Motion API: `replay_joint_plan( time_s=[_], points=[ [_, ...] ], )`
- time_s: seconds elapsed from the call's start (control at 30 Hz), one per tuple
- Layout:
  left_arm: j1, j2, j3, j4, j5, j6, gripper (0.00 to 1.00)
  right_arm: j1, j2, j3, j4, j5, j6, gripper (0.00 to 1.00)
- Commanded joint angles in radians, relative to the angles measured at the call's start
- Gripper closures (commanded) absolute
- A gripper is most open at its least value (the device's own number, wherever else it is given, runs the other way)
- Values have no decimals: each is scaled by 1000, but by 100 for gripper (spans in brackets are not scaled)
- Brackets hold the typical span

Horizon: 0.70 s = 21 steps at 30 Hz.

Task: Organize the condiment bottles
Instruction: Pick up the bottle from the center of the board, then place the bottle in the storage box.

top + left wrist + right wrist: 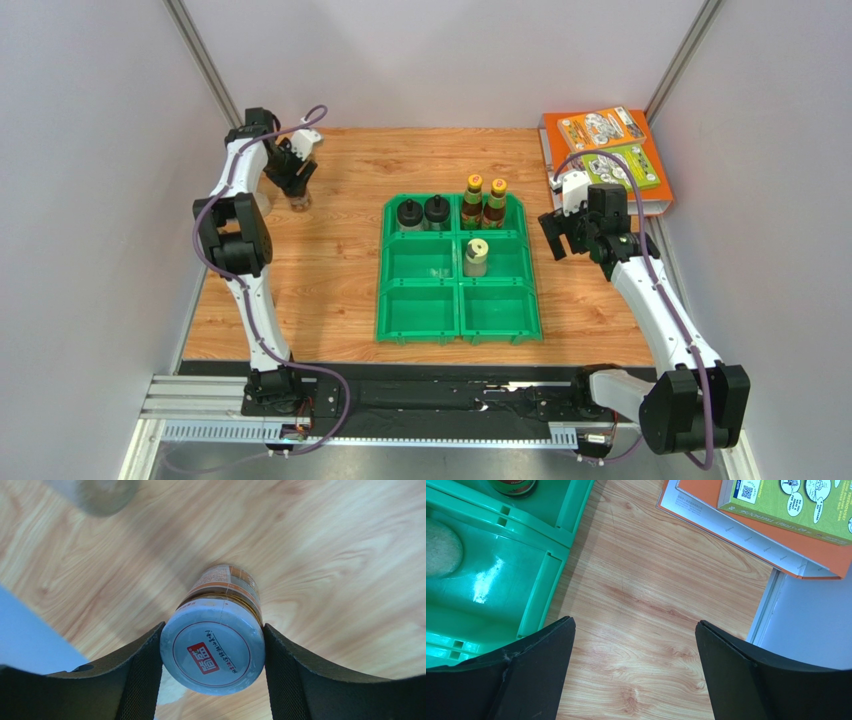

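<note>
1. Top view.
   - Your left hand [297, 180] is at the far left of the counter [340, 270]. It is lowered over a silver-lidded jar [298, 202], which it holds just off the wood, well apart from the green bin [400, 330].
   - In the bin, two black-capped jars [423, 212] share the far-left compartment. Two amber bottles [484, 201] share the far-right one. A pale-capped jar [475, 257] stands alone in the middle-right compartment.
   - Your right hand [562, 237] hovers just beside the bin's right wall with its fingers spread. The books [605, 155] lie in the far right corner.

2. Left wrist view.
   - Both fingers [142, 675] lie against opposite sides of the silver lid. The hand is closed to the lid's width and grips the jar.
   - The jar hangs tilted over the counter.
   - A blurred clear object [97, 495] sits at the top edge. You cannot tell what it is.

3. Right wrist view.
   - Your right hand is wide open, holding and touching nothing.
   - Only bare counter shows between its fingers. The bin is to one side and the books are to the other.
</note>
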Motion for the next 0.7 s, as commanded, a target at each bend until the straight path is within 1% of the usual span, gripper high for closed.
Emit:
replay_joint_plan(
  time_s=[0.0,0.17,0.3,0.33,0.47,0.67],
  points=[
    [-65,-107,-59,-109,217,-43,100,5,-26,42,15,-10,-5,7],
    [-112,-190,-118,-103,269,-71,100,3,-24,43,14,-10,-7,7],
    [-148,-294,-181,-94,308,-79,100,5,-26,42,14,-10,-7,7],
    [-177,-312,-210,-89,312,-86,100,5,-26,43,15,-10,-7,7],
    [-224,-410,-273,-64,306,-96,100,5,-28,43,15,-12,-7,7],
    [-299,-555,-350,-71,295,-93,100,6,-32,43,14,-13,-7,7]
  ],
)
